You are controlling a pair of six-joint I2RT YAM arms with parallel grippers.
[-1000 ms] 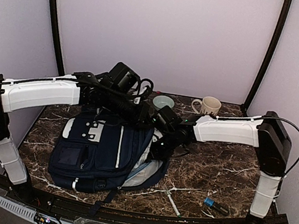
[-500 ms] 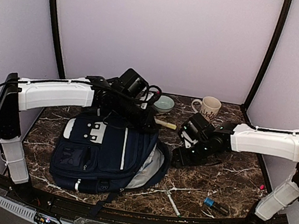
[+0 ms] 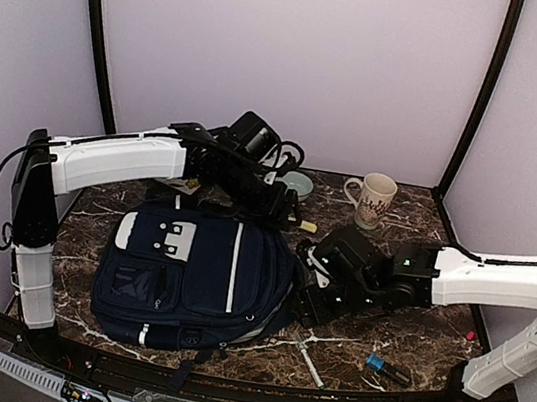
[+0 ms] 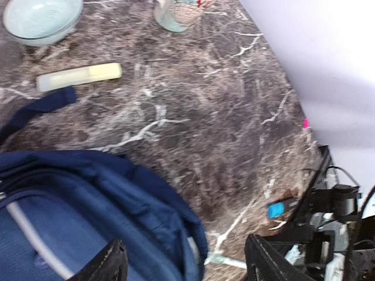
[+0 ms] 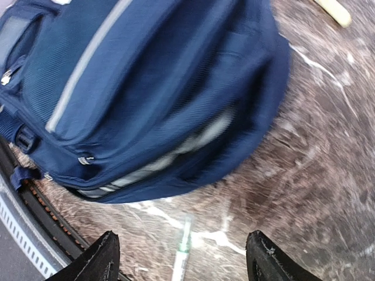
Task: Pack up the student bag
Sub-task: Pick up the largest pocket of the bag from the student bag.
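Observation:
The student bag (image 3: 187, 275), navy with thin white stripes, lies flat at the table's front left. It fills the lower left of the left wrist view (image 4: 88, 216) and the top of the right wrist view (image 5: 146, 88), where a strip of grey lining shows along its side opening. My left gripper (image 3: 285, 209) hangs open above the bag's far right corner with nothing between its fingers (image 4: 111, 263). My right gripper (image 3: 306, 303) is open too, low beside the bag's right edge, its fingers (image 5: 94, 257) short of a pen (image 5: 183, 252) on the table.
A yellow highlighter (image 3: 297, 224) lies just behind the bag, with a pale bowl (image 3: 296, 183) and a mug (image 3: 375, 199) further back. The pen (image 3: 306, 356) and a blue-capped item (image 3: 385, 366) lie near the front edge. A small pink thing (image 3: 471, 335) sits at the right.
My left gripper has opened and moved away toward the back right of the bag. The bag's side has dropped nearly shut. My right arm has swung forward and up beside the bag.

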